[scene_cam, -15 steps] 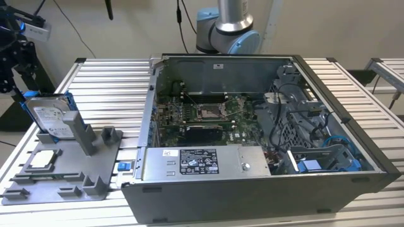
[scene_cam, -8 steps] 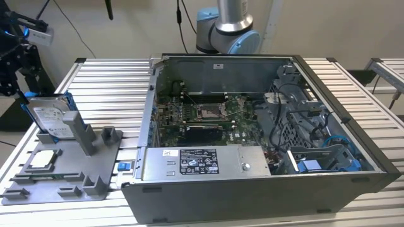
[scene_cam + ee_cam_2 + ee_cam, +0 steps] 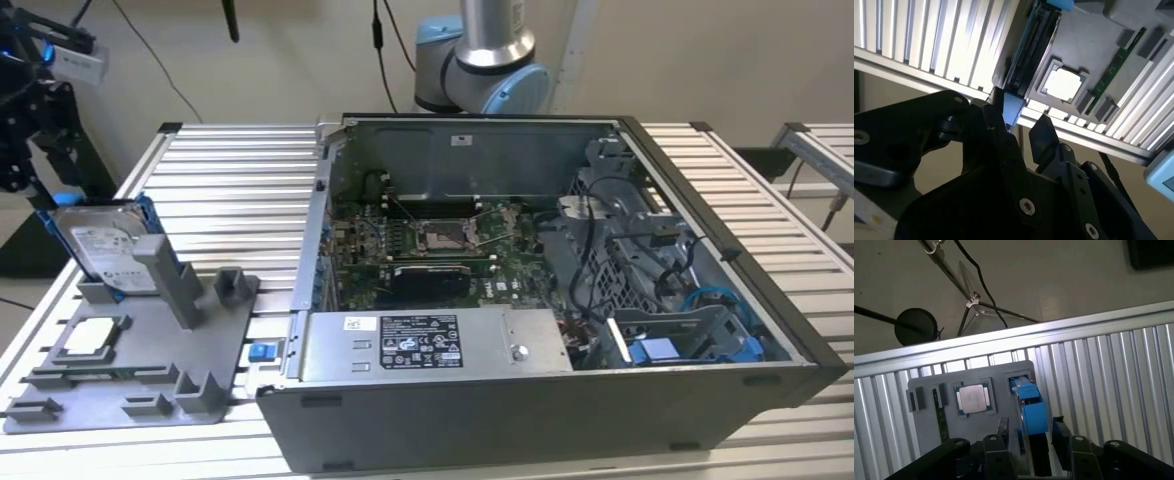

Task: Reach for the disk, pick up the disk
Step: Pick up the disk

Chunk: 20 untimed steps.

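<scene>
Hovering gripper [image 3: 1030, 429]: we see jaws wide, flanking the disk [image 3: 1033, 412] at its blue edge.
Disk: upright in grey fixture [image 3: 134, 370], nine o'clock of computer case [image 3: 534, 420], exterior view.

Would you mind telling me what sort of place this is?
Probably a robotics lab bench for computer assembly work: an open computer case sits on a slatted aluminium table, a robot arm stands beyond it, and a grey fixture holds the disk.

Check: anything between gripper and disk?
Nothing. In the first wrist view the open gripper straddles the blue edge of the disk, and the gaps on both sides are bare.
</scene>
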{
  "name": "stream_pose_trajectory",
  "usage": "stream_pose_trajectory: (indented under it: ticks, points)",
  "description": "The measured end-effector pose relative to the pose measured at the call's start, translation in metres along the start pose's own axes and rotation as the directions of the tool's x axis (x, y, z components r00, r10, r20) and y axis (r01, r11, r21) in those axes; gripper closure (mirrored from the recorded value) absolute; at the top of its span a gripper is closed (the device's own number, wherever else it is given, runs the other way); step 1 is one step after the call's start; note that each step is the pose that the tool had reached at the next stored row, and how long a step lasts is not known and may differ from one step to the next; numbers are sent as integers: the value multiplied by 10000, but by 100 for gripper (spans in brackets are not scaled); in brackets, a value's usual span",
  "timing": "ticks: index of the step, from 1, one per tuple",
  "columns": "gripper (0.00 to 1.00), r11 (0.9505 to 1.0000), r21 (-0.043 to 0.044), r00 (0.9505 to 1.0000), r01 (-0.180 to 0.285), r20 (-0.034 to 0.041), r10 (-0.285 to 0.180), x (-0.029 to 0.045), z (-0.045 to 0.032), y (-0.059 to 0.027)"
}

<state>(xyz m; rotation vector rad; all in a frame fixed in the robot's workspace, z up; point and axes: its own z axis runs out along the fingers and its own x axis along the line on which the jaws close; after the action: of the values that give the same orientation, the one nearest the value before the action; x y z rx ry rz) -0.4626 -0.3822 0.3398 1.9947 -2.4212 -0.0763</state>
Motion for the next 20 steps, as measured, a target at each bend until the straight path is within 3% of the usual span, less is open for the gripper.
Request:
stream_pose_trajectory:
  ticks: [7,15,20]
  points:
    - [0,10000,88,10000,40,19,-40,-36,8,8]
    - [0,9999,96,10000,39,28,-39,-39,15,8]
    - [0,10000,86,10000,40,70,-41,-58,75,14]
